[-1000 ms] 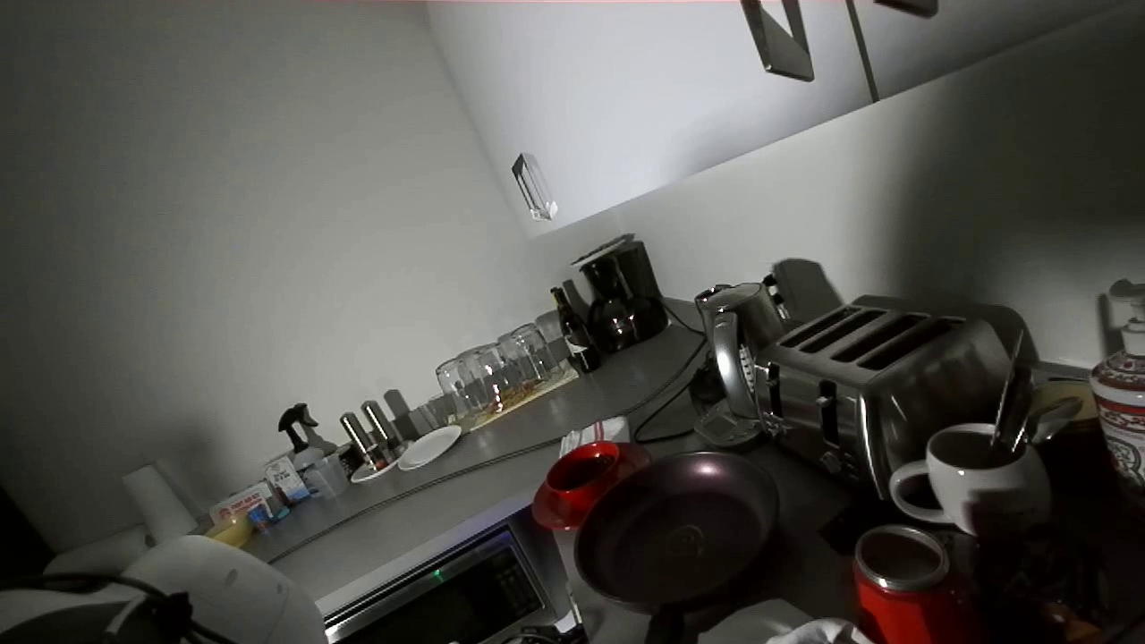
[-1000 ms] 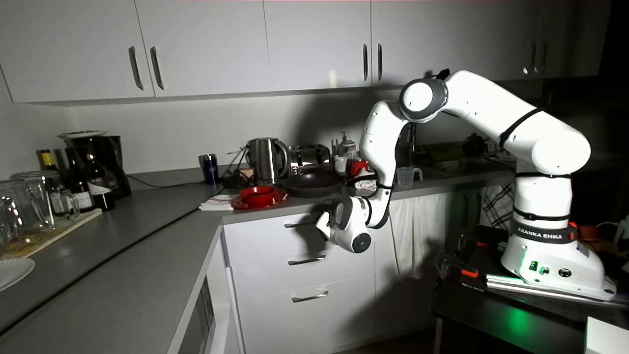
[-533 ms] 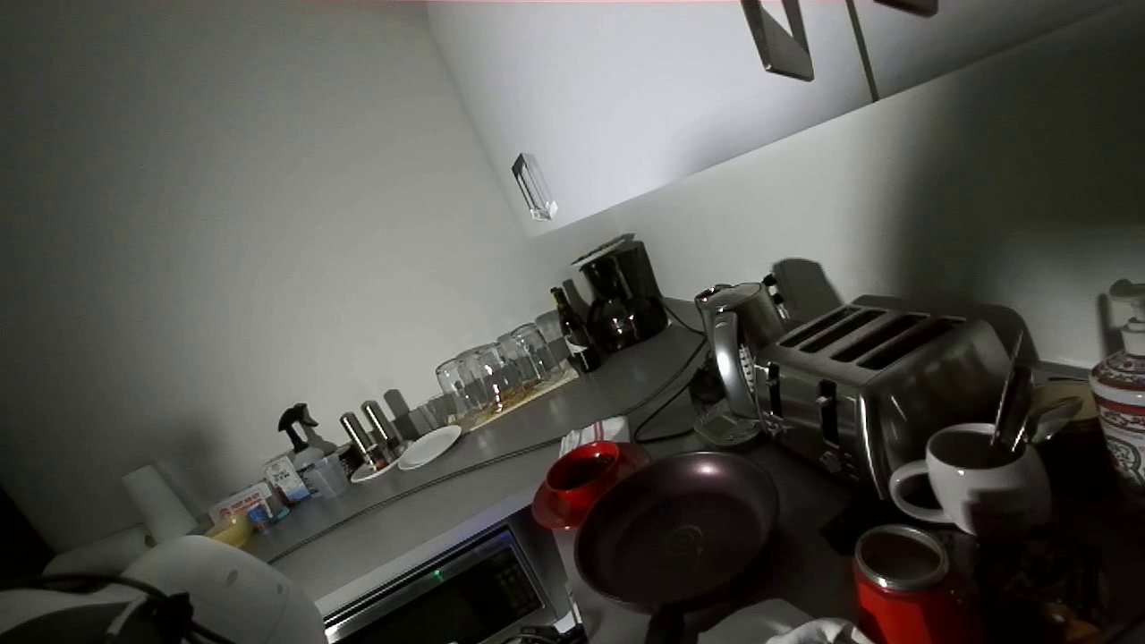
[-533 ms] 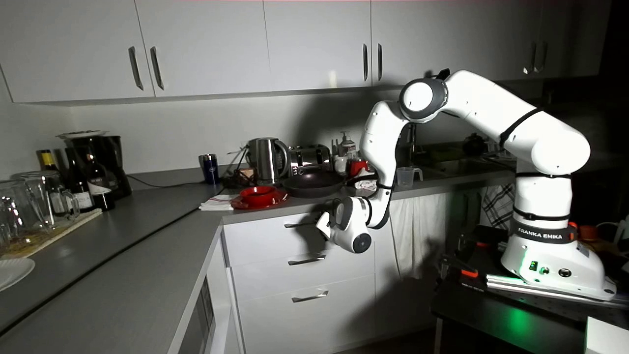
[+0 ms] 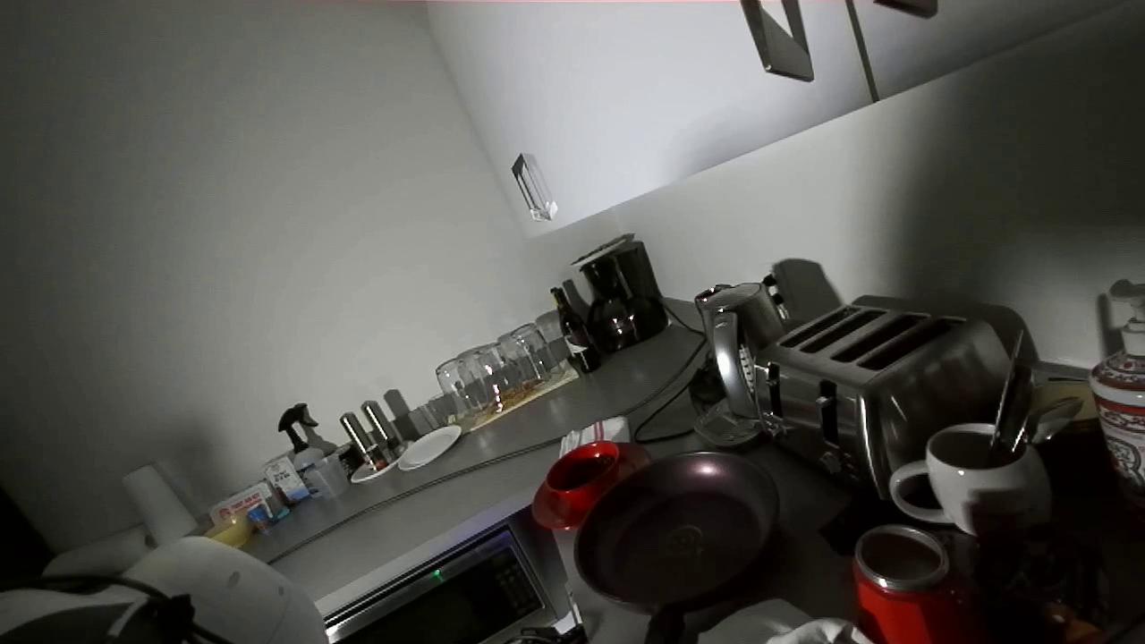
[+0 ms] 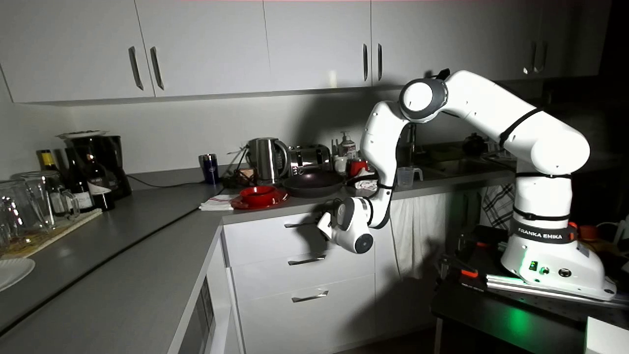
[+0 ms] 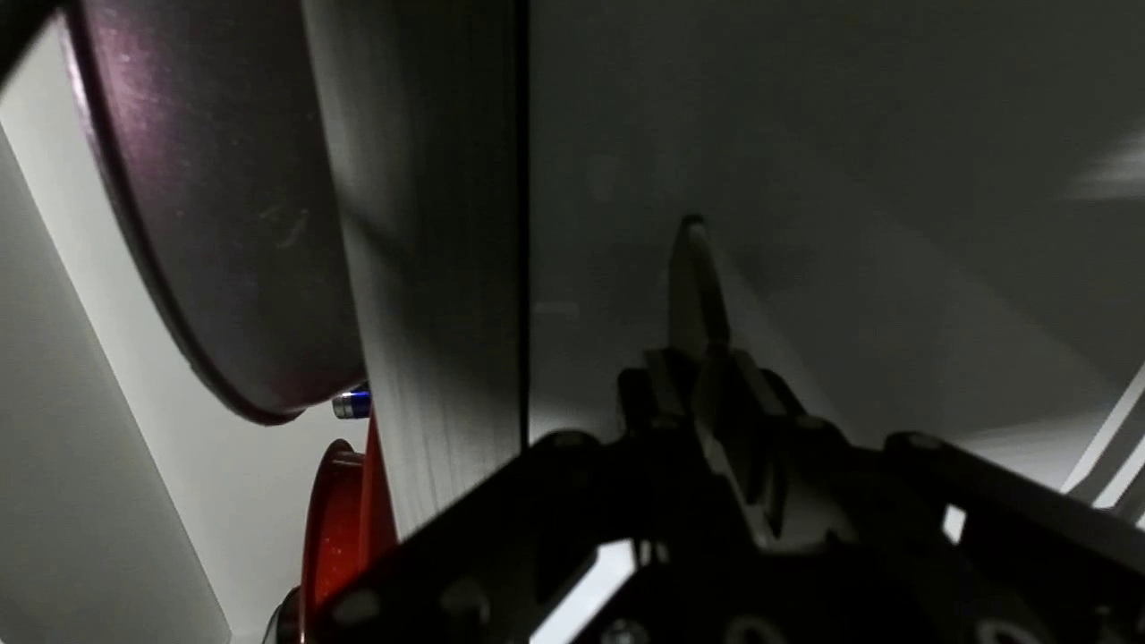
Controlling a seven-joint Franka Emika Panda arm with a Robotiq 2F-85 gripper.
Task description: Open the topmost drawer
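Note:
The topmost drawer (image 6: 255, 242) has a pale flat front in an exterior view, where it looks flush with the drawers beneath. In the wrist view the same front (image 7: 859, 188) is dark grey and in shadow, with a thin dark gap between it and the counter edge (image 7: 429, 233). Its handle (image 7: 687, 300) runs up between the fingers of my gripper (image 7: 702, 367), which is shut on it. In an exterior view the left end of the handle (image 6: 295, 225) shows; the hand hides the rest and the fingers.
Above the drawer on the counter stand a dark pan (image 6: 314, 184), a red bowl (image 6: 259, 195) on a red plate, a kettle (image 6: 263, 160) and a toaster (image 6: 310, 158). Below is a lower drawer (image 6: 304, 319) with its own handle. A microwave (image 5: 456, 586) sits around the corner.
The hand has shifted very slightly to the right and down in an exterior view. The drawer front shows no visible movement, and the grip stays the same.

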